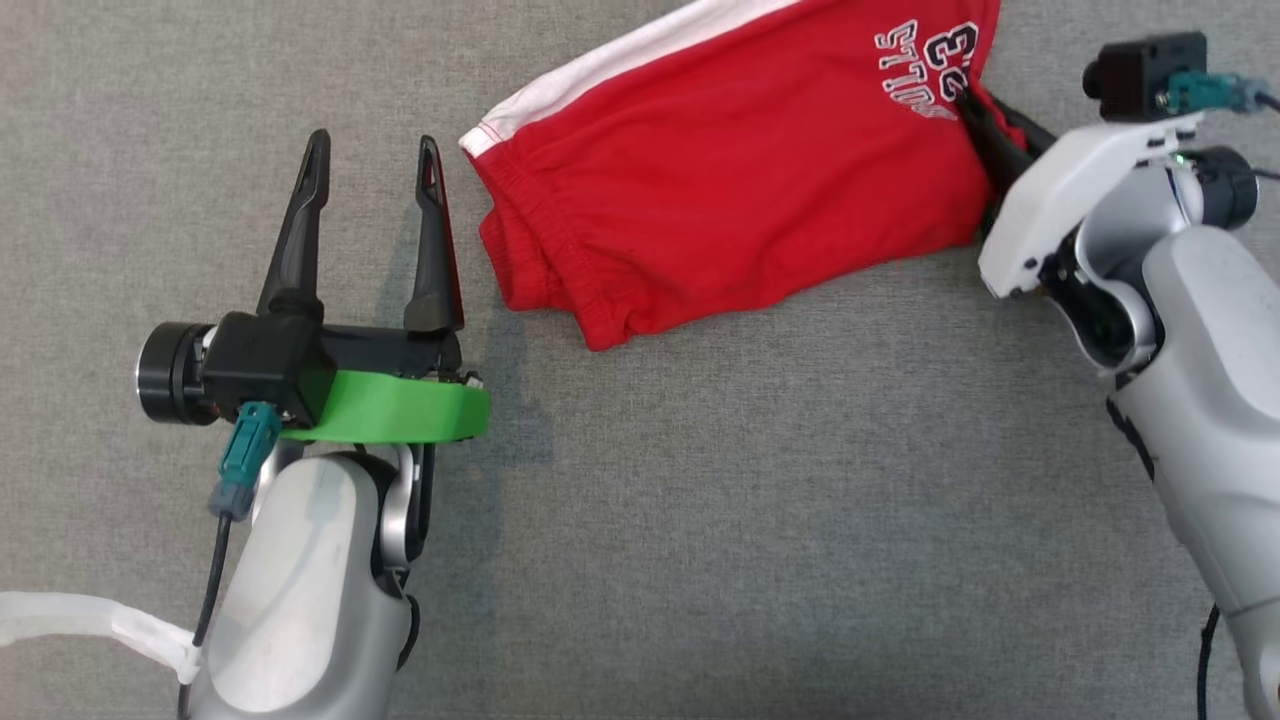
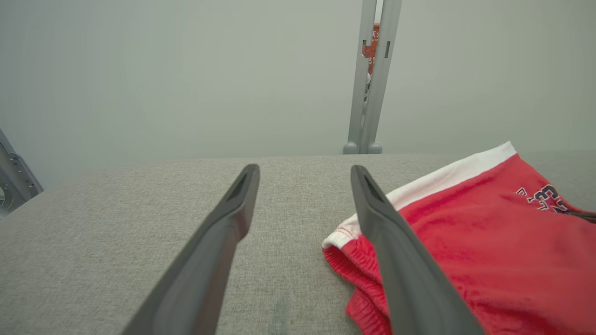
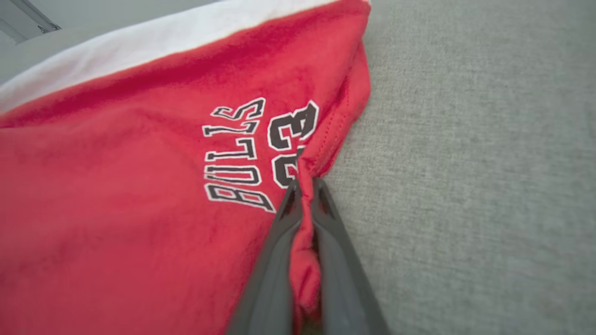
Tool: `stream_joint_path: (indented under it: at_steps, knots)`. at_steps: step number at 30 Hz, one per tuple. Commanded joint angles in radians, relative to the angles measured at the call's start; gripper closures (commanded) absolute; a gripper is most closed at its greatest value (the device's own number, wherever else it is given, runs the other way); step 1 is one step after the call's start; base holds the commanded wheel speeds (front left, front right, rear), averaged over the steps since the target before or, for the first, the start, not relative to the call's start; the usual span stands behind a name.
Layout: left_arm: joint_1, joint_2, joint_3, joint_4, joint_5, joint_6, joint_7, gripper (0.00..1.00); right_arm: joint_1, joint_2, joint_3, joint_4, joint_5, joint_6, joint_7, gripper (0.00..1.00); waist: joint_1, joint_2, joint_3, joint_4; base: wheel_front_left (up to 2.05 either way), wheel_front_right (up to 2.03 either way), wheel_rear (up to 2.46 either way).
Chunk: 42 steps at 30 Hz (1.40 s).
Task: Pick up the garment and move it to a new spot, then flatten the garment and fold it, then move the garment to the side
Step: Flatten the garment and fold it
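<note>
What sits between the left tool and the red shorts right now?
Nothing: in the head view just a narrow strip of bare grey table separates the open left tool from the shorts.

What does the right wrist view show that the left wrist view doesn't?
Right wrist view: the right gripper shut on a pinched fold of the red shorts, beside the readable print. Left wrist view: the left gripper open, holding nothing, the shorts' waistband beside it, and a grey post beyond the grey table. Shared: the shorts, their white stripe, the grey table.
</note>
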Motion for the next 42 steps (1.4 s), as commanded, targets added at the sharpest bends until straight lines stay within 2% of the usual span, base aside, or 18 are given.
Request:
stream_joint_path:
  at_steps: [1, 4, 9, 15, 20, 25, 28, 31, 35, 42]
  knots:
    - [0.016, 0.001, 0.007, 0.003, 0.003, -0.004, 0.000, 0.00, 0.096, 0.000, -0.003, 0.015, 0.008, -0.001, 0.003, 1.00, 0.0000, 0.0000, -0.020, -0.012, 0.00, 0.00, 0.00]
    - [0.033, 0.002, 0.018, 0.003, 0.009, -0.008, 0.000, 0.00, 0.175, 0.007, -0.056, -0.042, 0.014, -0.001, -0.043, 1.00, 0.0000, 0.0000, -0.046, -0.029, 0.00, 0.00, 0.00]
    - [0.099, 0.013, 0.032, -0.001, 0.015, -0.008, 0.000, 0.00, 0.393, 0.058, -0.179, -0.175, -0.007, -0.002, -0.132, 1.00, 0.0000, 0.0000, -0.103, -0.072, 0.00, 0.00, 0.00]
    - [0.170, 0.016, 0.029, -0.010, 0.007, -0.005, 0.000, 0.00, 0.585, 0.124, -0.289, -0.345, -0.043, -0.001, -0.121, 1.00, 0.0000, 0.0000, -0.150, -0.102, 0.00, 0.00, 0.00]
    - [0.196, 0.015, 0.018, -0.012, 0.001, -0.002, 0.002, 0.00, 0.625, 0.142, -0.326, -0.426, -0.081, 0.000, -0.065, 1.00, 0.0000, 0.0000, -0.168, -0.103, 0.00, 0.00, 0.00]
    - [0.193, 0.012, 0.001, -0.004, -0.010, -0.008, 0.002, 0.00, 0.582, 0.124, -0.326, -0.467, -0.130, 0.000, -0.008, 1.00, 0.0000, 0.0000, -0.181, -0.079, 0.00, 0.00, 0.00]
    - [0.182, 0.010, -0.010, 0.000, -0.015, -0.008, 0.001, 0.00, 0.550, 0.107, -0.308, -0.480, -0.161, 0.000, 0.021, 1.00, 0.0000, 0.0000, -0.182, -0.059, 0.00, 0.00, 0.00]
    - [0.173, 0.008, -0.014, 0.001, -0.021, 0.000, 0.000, 0.00, 0.475, 0.097, -0.243, -0.509, -0.195, 0.000, 0.053, 1.00, 0.0000, 0.0000, -0.184, -0.044, 0.00, 0.00, 0.00]
    - [0.163, 0.006, -0.020, 0.007, -0.030, 0.003, -0.001, 0.00, 0.380, 0.114, -0.097, -0.524, -0.204, 0.000, 0.098, 1.00, 0.0000, 0.0000, -0.185, -0.023, 0.00, 0.00, 0.00]
    - [0.150, 0.001, -0.031, 0.004, -0.050, 0.010, -0.001, 0.00, 0.302, 0.172, 0.147, -0.438, -0.149, 0.000, 0.134, 1.00, 0.0000, 0.0000, -0.177, 0.029, 0.00, 0.00, 0.00]
